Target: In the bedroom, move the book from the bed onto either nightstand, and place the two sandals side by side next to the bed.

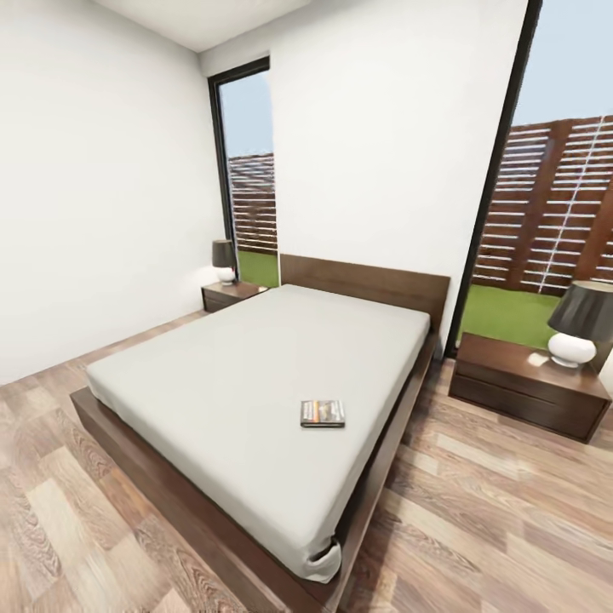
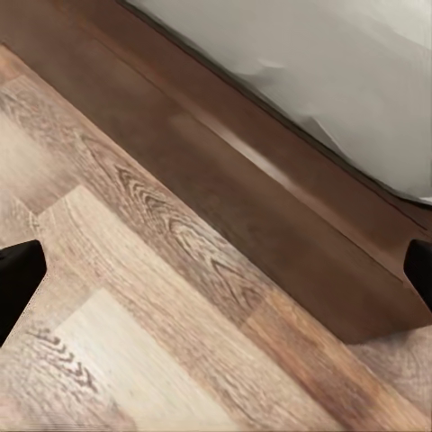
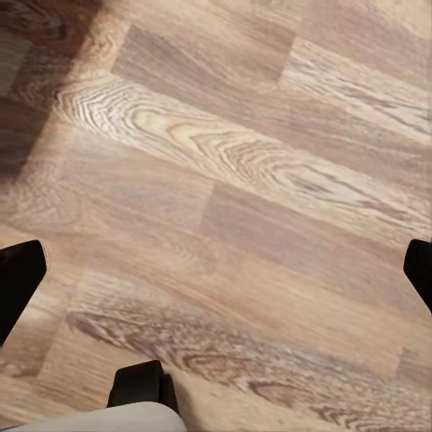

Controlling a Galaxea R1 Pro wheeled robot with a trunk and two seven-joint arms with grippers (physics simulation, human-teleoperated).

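We see nothing done yet: the small black-and-orange paperback book [image 1: 323, 413] lies on the pale grey mattress of the low dark-framed bed [image 1: 255, 366], right nightstand [image 1: 528, 385] bare of it, sandals unplaced, both claws spread apart, holding nothing.

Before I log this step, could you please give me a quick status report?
Both grippers' jaws open, empty, over floor. Book lies flat on bed, untouched. Nightstand right of bed holds a lamp; nothing blocks the book.
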